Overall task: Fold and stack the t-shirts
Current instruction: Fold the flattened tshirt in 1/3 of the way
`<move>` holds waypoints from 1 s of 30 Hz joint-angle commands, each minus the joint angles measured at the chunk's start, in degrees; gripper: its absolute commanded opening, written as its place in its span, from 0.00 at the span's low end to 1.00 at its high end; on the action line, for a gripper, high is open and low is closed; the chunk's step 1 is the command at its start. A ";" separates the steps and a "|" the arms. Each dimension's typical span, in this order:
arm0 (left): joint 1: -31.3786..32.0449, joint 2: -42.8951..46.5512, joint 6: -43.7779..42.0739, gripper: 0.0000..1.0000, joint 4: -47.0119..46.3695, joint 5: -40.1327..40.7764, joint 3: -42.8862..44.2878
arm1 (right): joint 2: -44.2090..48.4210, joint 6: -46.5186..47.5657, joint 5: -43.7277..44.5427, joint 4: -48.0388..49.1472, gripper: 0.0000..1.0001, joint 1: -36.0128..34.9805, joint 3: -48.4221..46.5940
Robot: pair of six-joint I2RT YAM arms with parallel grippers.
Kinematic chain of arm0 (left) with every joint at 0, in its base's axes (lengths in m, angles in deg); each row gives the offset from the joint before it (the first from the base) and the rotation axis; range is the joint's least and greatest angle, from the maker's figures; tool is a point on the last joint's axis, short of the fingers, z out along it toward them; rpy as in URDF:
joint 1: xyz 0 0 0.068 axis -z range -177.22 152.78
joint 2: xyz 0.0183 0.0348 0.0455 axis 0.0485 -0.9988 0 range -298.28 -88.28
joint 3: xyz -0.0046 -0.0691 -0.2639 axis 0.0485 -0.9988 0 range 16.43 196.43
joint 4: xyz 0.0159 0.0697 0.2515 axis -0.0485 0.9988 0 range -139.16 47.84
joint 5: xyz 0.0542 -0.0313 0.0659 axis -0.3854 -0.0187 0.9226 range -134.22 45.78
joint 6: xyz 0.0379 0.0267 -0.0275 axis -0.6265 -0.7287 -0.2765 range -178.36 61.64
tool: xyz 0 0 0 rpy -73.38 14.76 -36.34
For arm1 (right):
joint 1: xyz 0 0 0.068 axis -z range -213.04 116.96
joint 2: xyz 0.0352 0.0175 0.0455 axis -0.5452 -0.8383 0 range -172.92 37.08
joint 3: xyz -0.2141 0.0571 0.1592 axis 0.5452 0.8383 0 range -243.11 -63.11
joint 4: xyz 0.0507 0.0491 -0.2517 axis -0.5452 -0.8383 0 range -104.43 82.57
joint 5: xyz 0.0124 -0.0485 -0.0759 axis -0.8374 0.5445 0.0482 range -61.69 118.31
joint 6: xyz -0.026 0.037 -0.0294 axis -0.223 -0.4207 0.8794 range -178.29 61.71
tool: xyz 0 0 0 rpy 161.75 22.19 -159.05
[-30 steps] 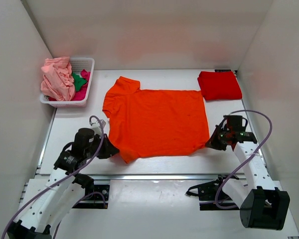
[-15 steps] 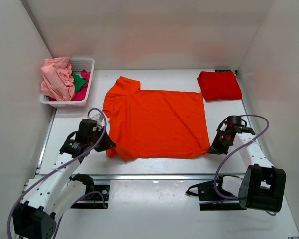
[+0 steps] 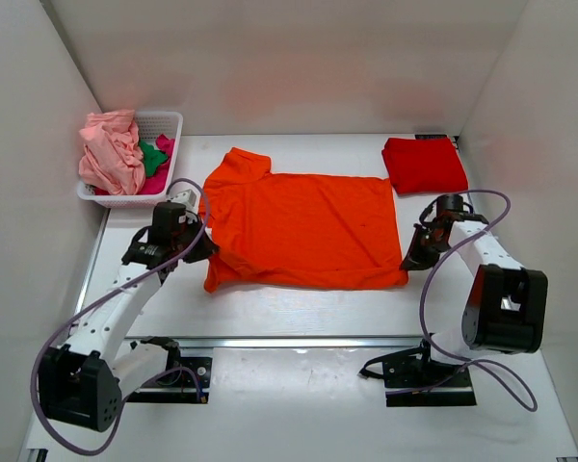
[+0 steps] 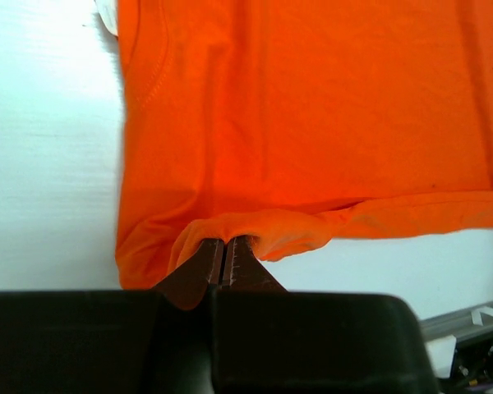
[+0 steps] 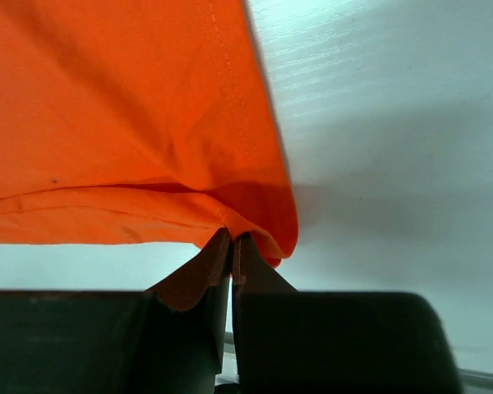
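A bright orange t-shirt [image 3: 303, 226] lies spread on the white table, its near edge folded up over itself. My left gripper [image 3: 204, 250] is shut on the shirt's near left edge; the left wrist view shows the jaws closed [image 4: 224, 245] with orange cloth [image 4: 312, 123] bunched over the tips. My right gripper [image 3: 410, 257] is shut on the near right corner; the right wrist view shows the jaws closed [image 5: 231, 238] under the hem [image 5: 131, 123]. A folded red t-shirt [image 3: 424, 165] lies at the back right. Pale pink [image 3: 110, 152], green [image 3: 153, 158] and magenta [image 3: 159, 183] shirts fill the basket.
A white mesh basket [image 3: 170, 122] stands at the back left. White walls close in the table on the left, back and right. A metal rail [image 3: 308, 340] runs along the near edge by the arm bases.
Both grippers have moved away from the near edge toward the back, carrying the orange shirt's near edge with them. The shirt now looks shorter front to back.
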 commanded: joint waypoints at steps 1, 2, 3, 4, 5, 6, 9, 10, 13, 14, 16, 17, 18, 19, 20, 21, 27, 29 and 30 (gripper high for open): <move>-0.56 -2.31 -1.84 0.00 -4.23 2.18 3.11 | -1.95 2.27 -0.65 1.81 0.00 0.01 -2.29; -0.82 -2.58 -2.11 0.00 -4.59 2.19 3.38 | -2.22 2.96 -0.56 2.16 0.00 -0.17 -2.56; -1.00 -3.37 -2.20 0.00 -5.12 3.23 3.99 | -2.40 3.23 -0.30 2.68 0.00 -0.08 -2.13; -1.43 -3.98 -2.46 0.00 -5.38 3.59 4.34 | -2.49 3.14 -0.38 3.03 0.00 -0.08 -2.65; -1.61 -4.51 -2.46 0.00 -5.65 4.12 4.87 | -2.75 3.58 -0.73 3.56 0.00 0.27 -2.91; -2.05 -4.52 -2.55 0.00 -6.00 4.38 5.05 | -3.27 3.50 -0.65 3.74 0.00 0.01 -3.09; -2.76 -5.92 -3.51 0.00 -6.00 5.18 6.19 | -3.27 3.67 -1.52 4.88 0.00 0.54 -3.09; -2.93 -6.10 -3.78 0.00 -6.17 5.44 6.37 | -3.54 3.67 -1.35 5.06 0.00 0.54 -3.44; -3.02 -6.80 -4.13 0.00 -6.35 5.88 6.46 | -4.06 4.02 -1.09 5.67 0.00 0.62 -3.80; -2.85 -7.50 -4.13 0.00 -6.79 5.62 6.46 | -4.50 3.94 -0.91 5.41 0.01 0.71 -4.58; -2.85 -7.86 -4.22 0.00 -7.49 5.79 6.63 | -5.21 3.94 -1.09 5.42 0.00 0.62 -5.11; -2.93 -8.47 -4.48 0.00 -7.58 5.79 6.63 | -6.08 4.28 -0.91 6.19 0.00 0.54 -5.20; -2.76 -9.00 -4.57 0.00 -8.02 5.88 6.72 | -6.44 4.29 -0.74 6.29 0.00 0.54 -5.72; -2.76 -9.35 -4.31 0.00 -8.20 6.14 6.63 | -6.88 4.46 -0.82 6.46 0.00 0.54 -5.55; -3.19 -9.53 -4.65 0.00 -8.46 6.14 6.81 | -7.14 4.20 -0.91 6.73 0.00 0.54 -5.73; -2.76 -10.05 -4.75 0.00 -8.46 6.41 6.72 | -7.58 4.29 -0.82 6.82 0.00 0.36 -5.82; -2.67 -12.51 -5.71 0.00 -9.08 7.46 7.77 | -9.34 3.85 -0.47 8.40 0.00 0.10 -6.78; -2.75 -13.22 -5.80 0.00 -9.69 7.55 7.78 | -9.95 4.46 -0.56 8.66 0.00 -0.52 -6.78; -3.19 -13.48 -5.71 0.00 -10.04 7.64 7.51 | -9.96 4.46 -0.21 8.84 0.00 -0.52 -7.04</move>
